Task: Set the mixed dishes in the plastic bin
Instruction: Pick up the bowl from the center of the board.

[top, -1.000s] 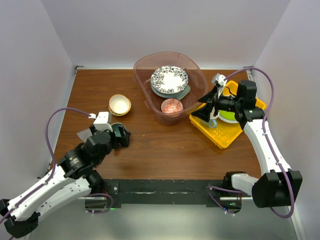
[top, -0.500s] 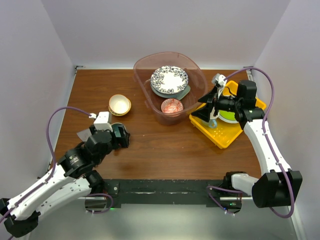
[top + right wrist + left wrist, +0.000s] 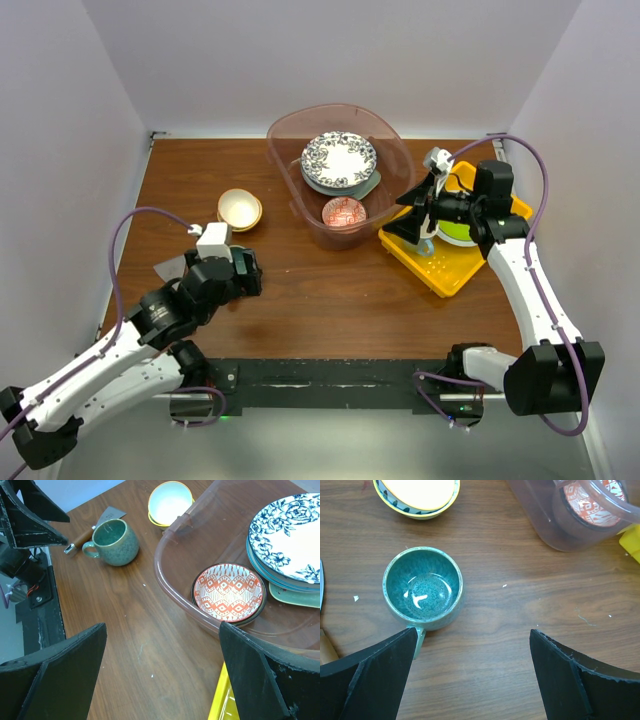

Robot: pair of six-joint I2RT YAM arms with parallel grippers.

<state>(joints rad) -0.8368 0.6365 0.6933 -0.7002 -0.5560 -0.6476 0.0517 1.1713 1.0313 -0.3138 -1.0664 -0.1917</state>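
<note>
Left end effector (image 3: 472,652): released, its fingers spread wide and holding nothing; it hangs over the bench just beside the teal mug.
Teal mug (image 3: 422,587): upright on the bench (image 3: 520,615), empty, handle towards the left arm; outside the bin and not gripped.
Tan bowl (image 3: 240,209): on the bench just beyond the mug, apart from it, also outside the bin.
Plastic bin (image 3: 335,112): at the far middle of the bench; inside lie the blue floral plate (image 3: 339,157) on a stack, a pale mint tray edge showing beneath, and the red bowl (image 3: 343,212) at the near wall.
Right end effector (image 3: 408,215): released and empty, held above the near-left edge of the yellow tray (image 3: 450,270), between tray and bin.
Done: plates, tray and red bowl appear to be in the bin.
Left: mug and tan bowl; the mug looks like the next pick, judging by the left arm's position.
</note>
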